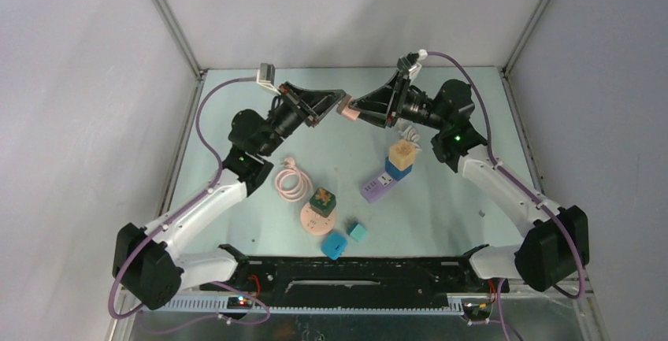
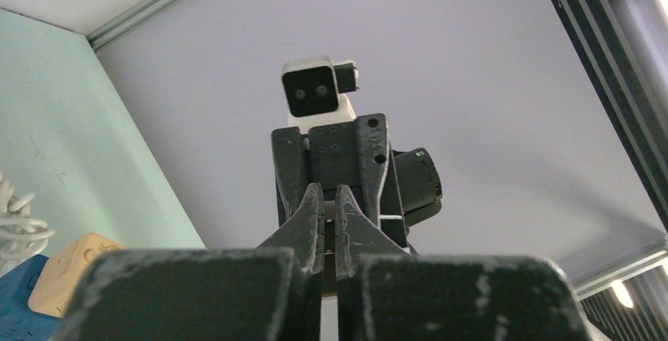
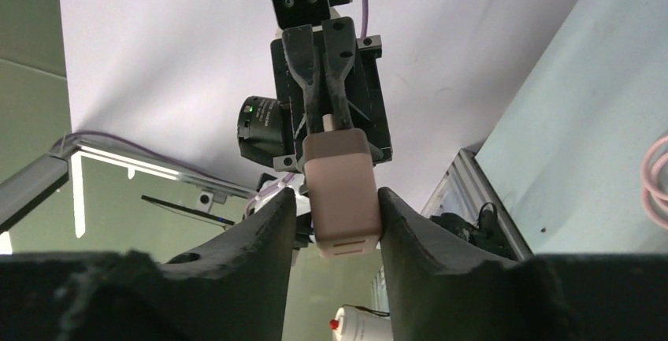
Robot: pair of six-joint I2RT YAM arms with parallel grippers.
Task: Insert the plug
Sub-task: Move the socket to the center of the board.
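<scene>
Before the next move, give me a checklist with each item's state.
1. Right gripper clamps the pink plug: ok.
2. Left gripper pinches the white stub on the plug's end: ok.
3. Purple power strip has its top face uncovered: ok.
4. Blue block stands apart from the strip: cannot tell.
5. Plug is turned to suit the sockets: cannot tell.

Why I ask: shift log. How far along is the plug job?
Done: the pink plug is off the table, clamped in the right gripper. In hand: the left gripper pinches its white tip, mid-air. Left: carrying it to the purple power strip on the table and inserting it.
</scene>
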